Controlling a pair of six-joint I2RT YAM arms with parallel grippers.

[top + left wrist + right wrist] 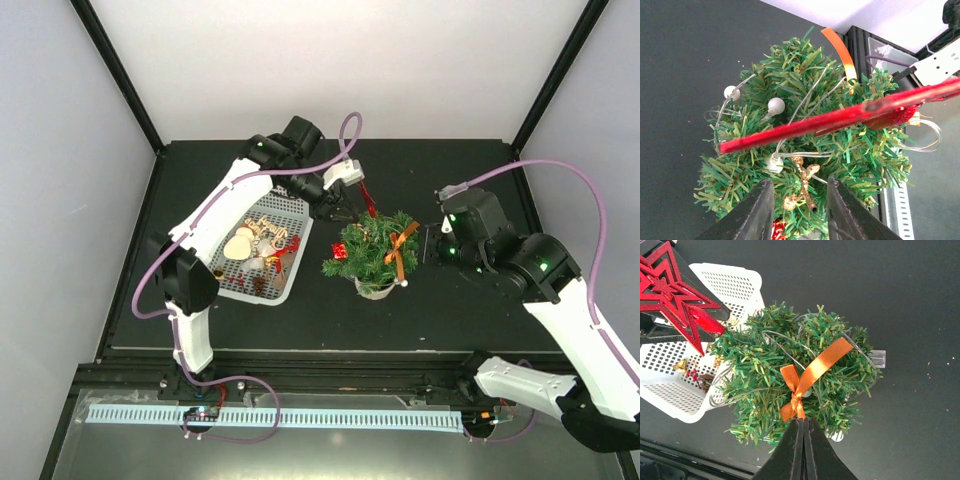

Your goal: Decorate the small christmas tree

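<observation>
White walls closed in a black table (200,310). Both white arms reached inward over it from the near edge. A white mesh basket (283,207) of ornaments lay left of centre. Just to its right, near the middle of the table, the small christmas tree (375,252) stood upright in its pale pot.

The left gripper (800,185) hung over the treetop with its fingers apart and nothing between them. A red glitter star (675,295) lay just past the tips, above the crown; whether it touched them could not be told. The right gripper (803,427) was pressed together at the tree's right side, its tip at the foliage under an orange ribbon bow (810,375). A small red gift ornament (340,250) sat on the left branches. White bulbs (776,105) on a thin wire dotted the needles.
</observation>
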